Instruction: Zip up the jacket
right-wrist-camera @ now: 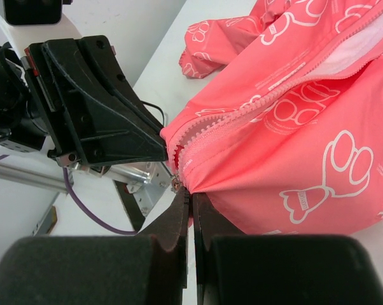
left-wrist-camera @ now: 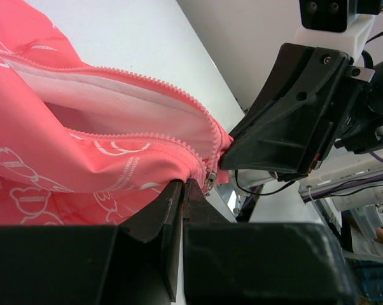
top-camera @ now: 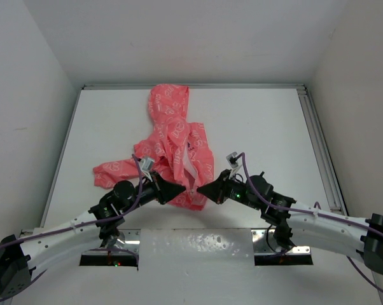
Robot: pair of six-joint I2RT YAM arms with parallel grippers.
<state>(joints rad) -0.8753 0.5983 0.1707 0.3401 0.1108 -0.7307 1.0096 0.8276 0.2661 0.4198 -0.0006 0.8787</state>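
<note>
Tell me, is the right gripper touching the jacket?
Touching. In the left wrist view the right gripper, jaws shut, pinches the jacket at its bottom front corner, with no gap between them.

The jacket (top-camera: 175, 146) fills the middle of the tabletop (top-camera: 268, 133), bare passage lying to its right and far left up to the side walls (top-camera: 354, 95), while the left tool (top-camera: 181, 190) and right tool (top-camera: 200, 189) crowd tip to tip at its near hem
</note>
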